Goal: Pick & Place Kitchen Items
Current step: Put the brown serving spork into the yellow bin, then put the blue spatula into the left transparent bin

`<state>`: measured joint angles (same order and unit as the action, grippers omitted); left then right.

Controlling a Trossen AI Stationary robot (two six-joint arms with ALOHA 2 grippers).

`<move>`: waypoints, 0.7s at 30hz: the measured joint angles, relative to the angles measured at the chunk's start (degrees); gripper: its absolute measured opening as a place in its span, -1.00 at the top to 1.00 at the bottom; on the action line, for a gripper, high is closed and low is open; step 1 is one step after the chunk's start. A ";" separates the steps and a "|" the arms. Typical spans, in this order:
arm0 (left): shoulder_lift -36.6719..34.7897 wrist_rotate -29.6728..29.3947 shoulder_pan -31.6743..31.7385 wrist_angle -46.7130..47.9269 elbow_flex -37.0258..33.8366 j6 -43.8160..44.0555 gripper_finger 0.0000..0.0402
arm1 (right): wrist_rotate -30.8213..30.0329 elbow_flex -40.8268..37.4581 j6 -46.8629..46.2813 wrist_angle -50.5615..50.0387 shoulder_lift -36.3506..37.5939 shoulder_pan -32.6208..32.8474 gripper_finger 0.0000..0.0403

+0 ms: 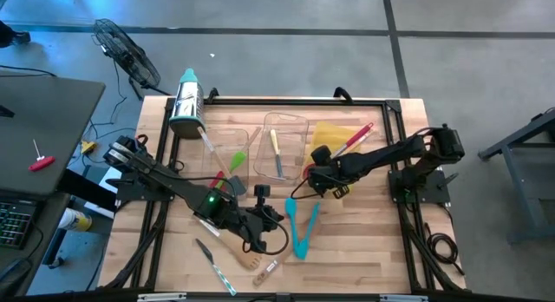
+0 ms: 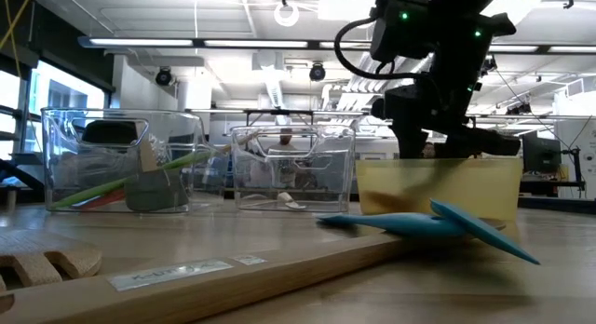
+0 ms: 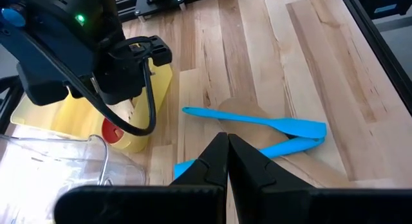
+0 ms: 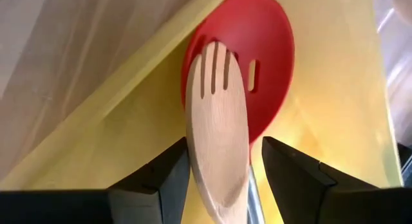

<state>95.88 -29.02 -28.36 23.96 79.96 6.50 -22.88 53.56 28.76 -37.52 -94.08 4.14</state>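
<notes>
Your right gripper [image 4: 225,179] hangs over the yellow bin [image 1: 334,135], its fingers parted with a wooden fork [image 4: 217,121] between them; you cannot tell whether they touch it. The fork's tines point away from the wrist onto a red slotted spoon [image 4: 264,50] in the bin, its long axis running straight out between the fingers. Only that wrist view shows the fork's tines. Your left gripper [image 3: 226,161], fingers together, sits above the light wood-plank table [image 1: 364,250] near the teal utensils [image 3: 283,130]. The low view alone shows a lit workshop ceiling behind the clear bins [image 2: 289,166].
</notes>
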 joint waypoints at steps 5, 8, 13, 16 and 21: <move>0.00 0.00 0.00 0.07 0.00 -0.19 0.98 | -4.17 0.04 -1.56 -1.09 0.39 2.22 0.09; 0.00 0.00 0.14 0.12 0.00 -0.22 0.98 | -6.88 0.06 -1.55 -1.25 0.77 4.04 0.09; 0.00 0.27 0.68 0.20 0.00 -0.20 0.98 | -11.66 1.60 -0.78 -1.36 0.81 6.82 0.09; 0.00 0.37 0.74 0.22 0.00 0.00 0.98 | -15.40 3.31 -0.91 -1.41 0.83 8.28 0.09; 0.00 0.72 0.59 0.45 0.00 0.84 0.98 | -19.25 7.65 -4.18 -2.84 1.36 11.10 0.09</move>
<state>95.88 -28.29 -27.77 24.41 79.96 7.35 -42.13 61.21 24.59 -40.36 -92.73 15.23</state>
